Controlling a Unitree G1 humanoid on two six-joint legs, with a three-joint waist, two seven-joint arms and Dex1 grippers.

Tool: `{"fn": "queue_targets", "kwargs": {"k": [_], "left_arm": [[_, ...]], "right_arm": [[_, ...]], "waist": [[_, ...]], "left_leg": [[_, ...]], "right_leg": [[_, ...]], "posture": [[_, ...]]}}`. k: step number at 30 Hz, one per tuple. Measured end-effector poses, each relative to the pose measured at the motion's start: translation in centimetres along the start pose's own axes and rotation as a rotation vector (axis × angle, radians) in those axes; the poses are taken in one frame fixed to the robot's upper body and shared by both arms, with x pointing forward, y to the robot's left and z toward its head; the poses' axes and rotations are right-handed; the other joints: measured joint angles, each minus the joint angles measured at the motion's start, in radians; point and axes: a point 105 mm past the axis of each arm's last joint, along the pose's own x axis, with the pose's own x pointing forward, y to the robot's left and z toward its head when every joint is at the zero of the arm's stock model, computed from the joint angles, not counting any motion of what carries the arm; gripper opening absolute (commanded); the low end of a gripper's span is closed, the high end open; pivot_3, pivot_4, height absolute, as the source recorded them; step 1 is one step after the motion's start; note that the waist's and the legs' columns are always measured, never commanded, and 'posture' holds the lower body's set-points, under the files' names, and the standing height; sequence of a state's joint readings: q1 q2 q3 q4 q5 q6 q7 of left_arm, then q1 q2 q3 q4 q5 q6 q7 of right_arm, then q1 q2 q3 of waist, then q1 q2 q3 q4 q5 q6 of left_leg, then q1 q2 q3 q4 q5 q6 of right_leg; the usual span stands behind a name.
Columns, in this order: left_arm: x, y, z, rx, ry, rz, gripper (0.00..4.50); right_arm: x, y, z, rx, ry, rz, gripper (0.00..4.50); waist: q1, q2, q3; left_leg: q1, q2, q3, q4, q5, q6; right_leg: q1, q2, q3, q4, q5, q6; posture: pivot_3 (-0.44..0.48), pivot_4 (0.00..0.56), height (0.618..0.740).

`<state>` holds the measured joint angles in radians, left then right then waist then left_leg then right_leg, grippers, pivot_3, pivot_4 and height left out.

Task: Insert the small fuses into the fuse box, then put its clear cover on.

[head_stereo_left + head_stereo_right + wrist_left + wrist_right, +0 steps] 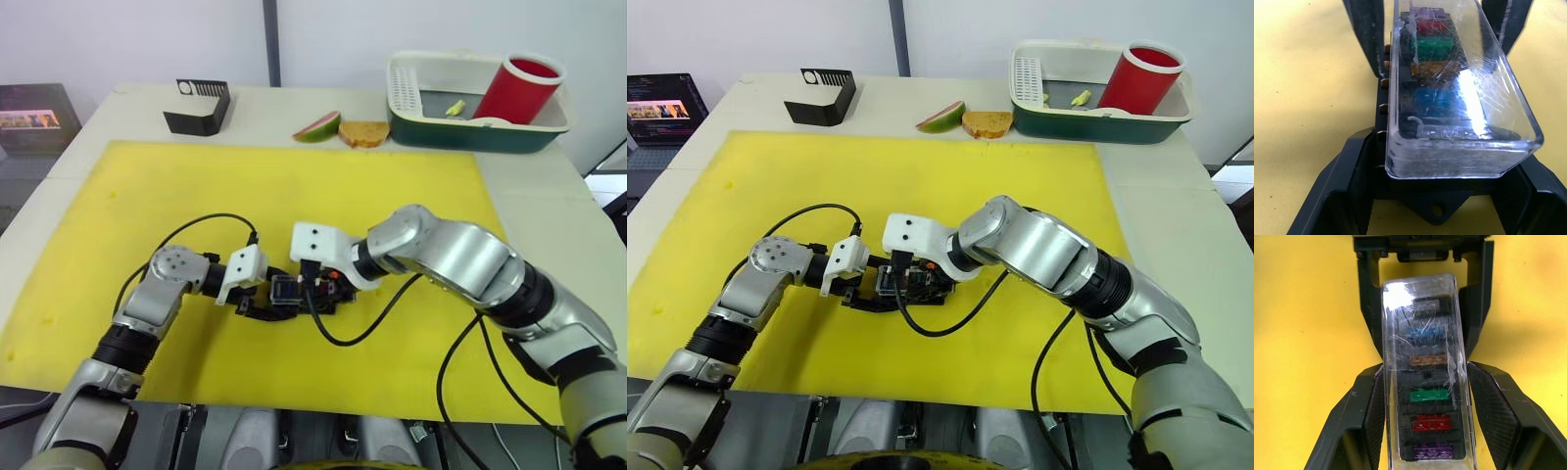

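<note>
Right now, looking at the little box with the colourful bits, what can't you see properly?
- In the eye views, the fuse box is too small and sits between the two wrists, so the fuses can't be told apart.
- Left wrist view: glare and scratches on the clear cover blur the fuses beneath.
- Right wrist view: the same glare hides the grey fuse at the far end.
- Whether the cover is clicked fully down can't be told.

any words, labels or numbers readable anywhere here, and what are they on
None can be read.
Clear plastic cover over the coloured fuses: raised marks near one end, too faint to read.
Fuses under the cover: no numbers legible.
Laptop screen at the table's far left: lines of text, too small to read.
Red cup and black slotted stand: no lettering visible.
</note>
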<state>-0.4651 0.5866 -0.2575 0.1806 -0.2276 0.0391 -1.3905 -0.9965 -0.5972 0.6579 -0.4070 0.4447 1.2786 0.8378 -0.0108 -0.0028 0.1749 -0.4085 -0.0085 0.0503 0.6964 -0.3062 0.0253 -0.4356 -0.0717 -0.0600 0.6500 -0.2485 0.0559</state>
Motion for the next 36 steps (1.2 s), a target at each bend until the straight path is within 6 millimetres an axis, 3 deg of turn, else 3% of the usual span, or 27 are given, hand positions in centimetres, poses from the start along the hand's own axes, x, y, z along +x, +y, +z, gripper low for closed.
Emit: {"fn": "queue_targets", "kwargs": {"k": [36], "left_arm": [[0.1, 0.0, 0.0, 0.000, 0.000, 0.002, 2.70]], "right_arm": [[-1.3, 0.0, -0.9, 0.097, 0.003, 0.011, 2.71]], "waist": [[0.000, 0.000, 0.000]], "left_leg": [[0.000, 0.000, 0.000, 0.000, 0.000, 0.000]], "right_leg": [[0.000, -0.001, 0.000, 0.000, 0.000, 0.000]], "posture": [[0.000, 0.150, 0.740]]}}
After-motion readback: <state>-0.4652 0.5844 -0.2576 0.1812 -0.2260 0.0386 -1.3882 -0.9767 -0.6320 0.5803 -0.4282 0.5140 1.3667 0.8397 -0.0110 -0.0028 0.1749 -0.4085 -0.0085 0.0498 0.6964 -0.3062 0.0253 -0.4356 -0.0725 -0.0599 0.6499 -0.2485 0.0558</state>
